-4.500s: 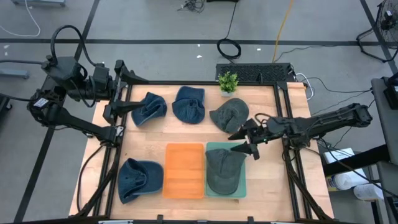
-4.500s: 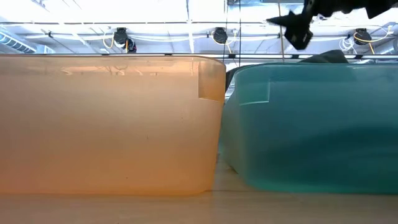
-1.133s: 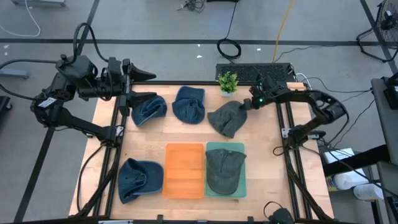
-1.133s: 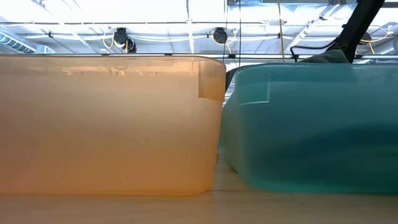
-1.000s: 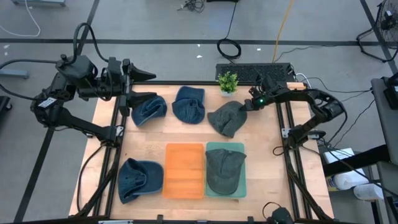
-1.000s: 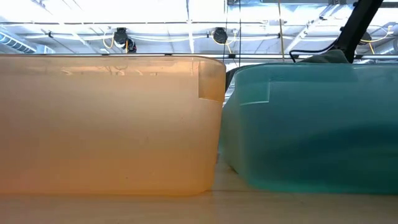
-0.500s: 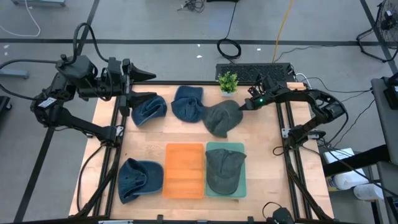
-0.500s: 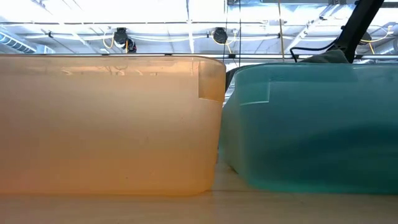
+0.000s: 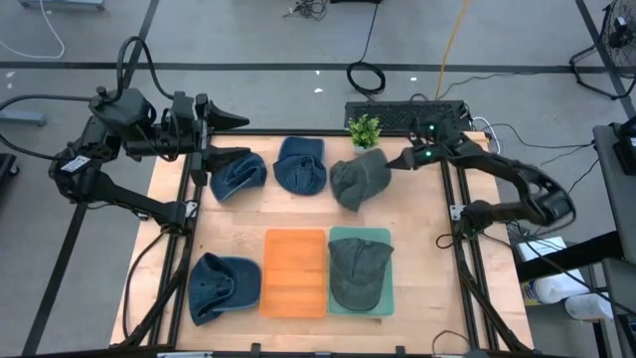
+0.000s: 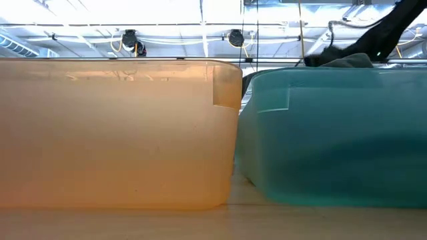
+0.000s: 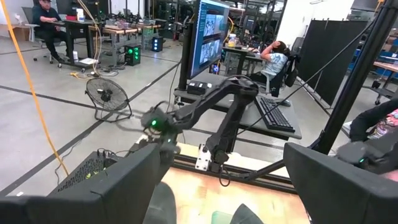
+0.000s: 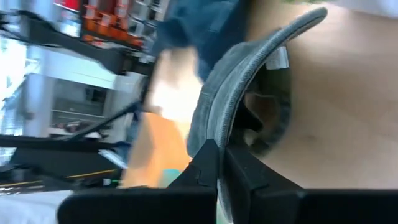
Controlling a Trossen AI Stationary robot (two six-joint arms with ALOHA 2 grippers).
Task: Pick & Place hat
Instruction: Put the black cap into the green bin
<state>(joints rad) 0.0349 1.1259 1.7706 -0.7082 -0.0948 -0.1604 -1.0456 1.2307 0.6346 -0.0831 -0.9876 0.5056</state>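
Note:
A grey-green hat [image 9: 360, 179] lies at the table's far middle, next to a blue hat [image 9: 301, 166]. My right gripper [image 9: 397, 162] is at its right edge, shut on it; the right wrist view shows the hat's hollow [image 12: 267, 112] just past the gripper [image 12: 222, 155]. My left gripper [image 9: 231, 139] hovers open at the far left, by another blue hat [image 9: 238, 174], and touches nothing. A second grey-green hat [image 9: 358, 273] lies in the green bin [image 9: 389, 301]. My right gripper pinches the grey-green hat's rim [image 12: 214, 127] between its two fingers, at the hat's right side. The fingers come from the table's right, slanting down. The held edge is raised and the hat is bunched toward the blue hat; I cannot tell whether it is clear of the table.
An orange bin [image 9: 294, 271] stands beside the green bin at the near middle. A third blue hat [image 9: 224, 286] lies near left. A small green plant [image 9: 365, 130] stands at the far edge, just behind the held hat. Frame posts line both table sides.
My right gripper has shut on the grey-green hat's right rim. The hat first slid a little toward the table's left, against the blue hat, then bunched up as its right edge rose with the gripper. The right arm's elbow has swung out to the right.

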